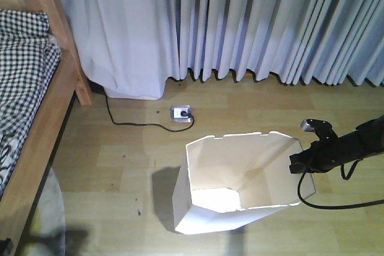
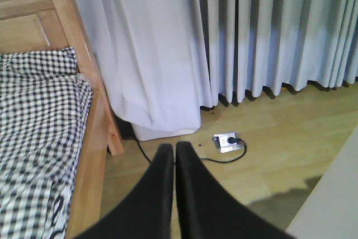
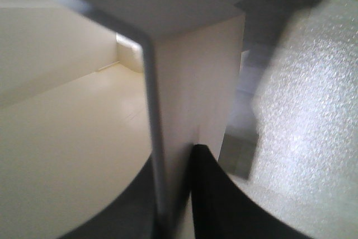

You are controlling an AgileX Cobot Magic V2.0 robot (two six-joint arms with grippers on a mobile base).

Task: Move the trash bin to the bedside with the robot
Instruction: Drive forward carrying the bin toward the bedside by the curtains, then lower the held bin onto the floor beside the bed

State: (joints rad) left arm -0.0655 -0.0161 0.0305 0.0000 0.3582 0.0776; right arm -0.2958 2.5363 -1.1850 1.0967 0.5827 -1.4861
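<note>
Trash bin (image 1: 216,163) is held tilted above the wooden floor (image 1: 120,166), right of centre in the front view, mouth open and cream inside, nothing visible in it. It is well apart from the bed (image 1: 45,118), which runs along the left edge of the floor with its post near the far left corner; black-and-white checked bedding (image 1: 24,70) lies on the frame. Right arm (image 1: 354,145) enters from the right edge of the floor and meets the bin at its right-hand rim. Right gripper (image 1: 298,163) is clamped on that rim: the right wrist view shows the thin white wall of the bin running between the two black fingers (image 3: 215,194), one inside the bin and one outside, pressed close to the wall. A black cable (image 1: 336,205) hangs in a loop beneath this arm. Left gripper (image 2: 174,148), seen mainly in its own wrist view, has its two fingers drawn together with only a hairline gap between them and nothing held; it hangs above the floor by the near end of the bed. Pale curtains (image 1: 240,22) hang along the far edge of the floor. A socket block (image 1: 181,113) lies on the floor between curtain and bin, with a black lead (image 1: 129,123) running from it toward the far left corner.
</note>
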